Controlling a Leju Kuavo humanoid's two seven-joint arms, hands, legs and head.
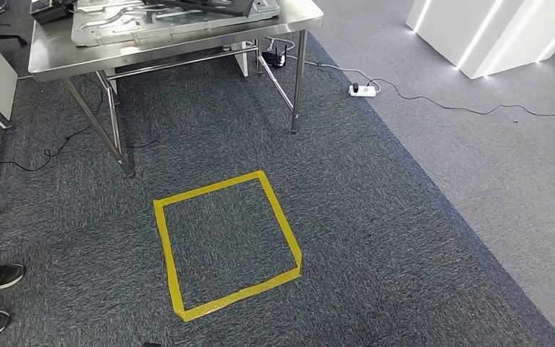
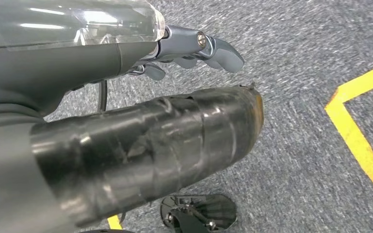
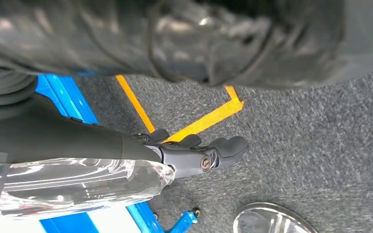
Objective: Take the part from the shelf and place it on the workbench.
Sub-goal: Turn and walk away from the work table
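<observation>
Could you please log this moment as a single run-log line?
stage: approaching workbench | left robot hand: empty | right robot hand: empty | floor: yellow tape square

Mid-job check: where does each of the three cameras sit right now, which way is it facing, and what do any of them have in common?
Head view: high on the body, facing forward and down at the steel workbench and the yellow tape square on the carpet.
Left wrist view: behind the left hand, looking down at carpet and a yellow tape corner.
Right wrist view: behind the right hand, looking down at carpet, yellow tape and a blue frame.
Shared: all three show grey carpet and yellow tape.
</observation>
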